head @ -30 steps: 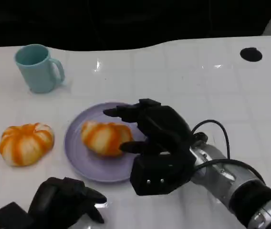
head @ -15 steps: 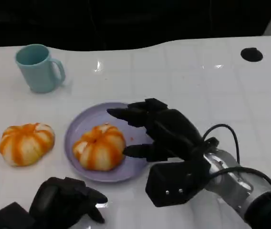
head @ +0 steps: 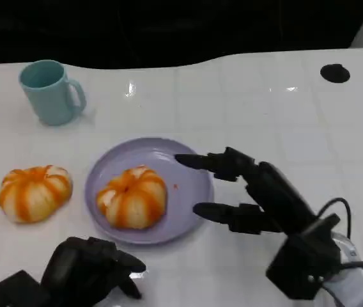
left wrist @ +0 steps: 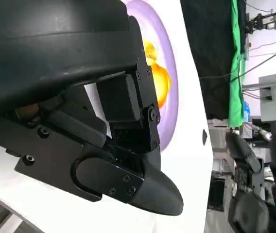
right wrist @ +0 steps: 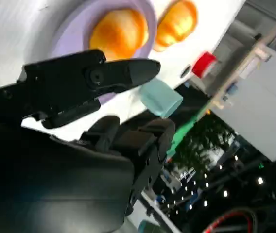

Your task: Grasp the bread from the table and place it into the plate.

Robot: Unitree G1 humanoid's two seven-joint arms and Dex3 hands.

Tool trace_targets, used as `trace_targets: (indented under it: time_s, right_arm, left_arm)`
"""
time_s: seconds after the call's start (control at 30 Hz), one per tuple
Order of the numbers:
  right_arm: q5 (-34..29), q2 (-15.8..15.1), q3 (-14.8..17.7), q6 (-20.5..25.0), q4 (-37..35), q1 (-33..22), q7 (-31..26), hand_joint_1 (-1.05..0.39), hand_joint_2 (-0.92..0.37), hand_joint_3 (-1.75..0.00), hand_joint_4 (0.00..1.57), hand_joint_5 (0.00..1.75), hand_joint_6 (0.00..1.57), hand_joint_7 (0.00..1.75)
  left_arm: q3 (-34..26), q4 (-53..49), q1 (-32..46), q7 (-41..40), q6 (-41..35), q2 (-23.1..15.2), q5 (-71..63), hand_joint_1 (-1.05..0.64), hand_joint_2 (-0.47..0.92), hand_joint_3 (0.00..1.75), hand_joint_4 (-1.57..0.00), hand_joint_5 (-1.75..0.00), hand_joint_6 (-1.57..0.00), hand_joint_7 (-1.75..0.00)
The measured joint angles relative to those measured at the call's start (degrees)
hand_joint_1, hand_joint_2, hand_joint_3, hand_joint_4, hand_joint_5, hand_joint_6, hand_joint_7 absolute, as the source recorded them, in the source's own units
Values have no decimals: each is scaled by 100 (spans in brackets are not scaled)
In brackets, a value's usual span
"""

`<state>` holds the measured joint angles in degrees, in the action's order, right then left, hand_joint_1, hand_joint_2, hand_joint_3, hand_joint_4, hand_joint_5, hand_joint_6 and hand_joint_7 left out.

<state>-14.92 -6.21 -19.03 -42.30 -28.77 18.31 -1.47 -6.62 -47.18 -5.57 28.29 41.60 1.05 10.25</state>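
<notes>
A white table (head: 284,115) stands before darkness, with green cloth (left wrist: 236,58) beyond.

A white tabletop (head: 245,109) with faint grid lines runs up to a wavy far edge against a dark background. A light blue mug (head: 49,90) stands upright near the far left corner, its handle turned to the right. Near the middle, left of centre, lies a round lilac plate (head: 194,182). To its left, close to the left edge and apart from the plate's rim, an orange-and-white striped bun (head: 33,192) rests straight on the tabletop. A small black disc (head: 334,73) sits near the far right corner. By the front left corner, the left hand (head: 82,275) hovers above the surface.
</notes>
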Motion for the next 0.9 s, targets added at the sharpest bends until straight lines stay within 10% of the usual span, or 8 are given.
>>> trace_targets:
  time_s: [0.17, 0.33, 0.9]
  right_arm:
    - [1325, 4, 260, -364, 111, -543, 818, -28, -50, -101, 61, 149, 73, 98]
    - [1719, 16, 545, -464, 338, -950, 1211, -24, -33, -139, 77, 159, 81, 129]
    - [2114, 163, 1044, -869, 599, -1964, 1725, -27, -34, -138, 83, 175, 78, 152]
  left_arm:
    - [2, -1, -3, 0, 0, 4, 6, -105, 92, 2, -140, -84, -157, -23]
    - [7, -1, -4, -3, 0, 9, 3, -105, 92, 1, -140, -84, -157, -24]
    - [-37, 62, 22, 145, -118, -5, 203, -105, 91, 0, -139, -84, -157, -22]
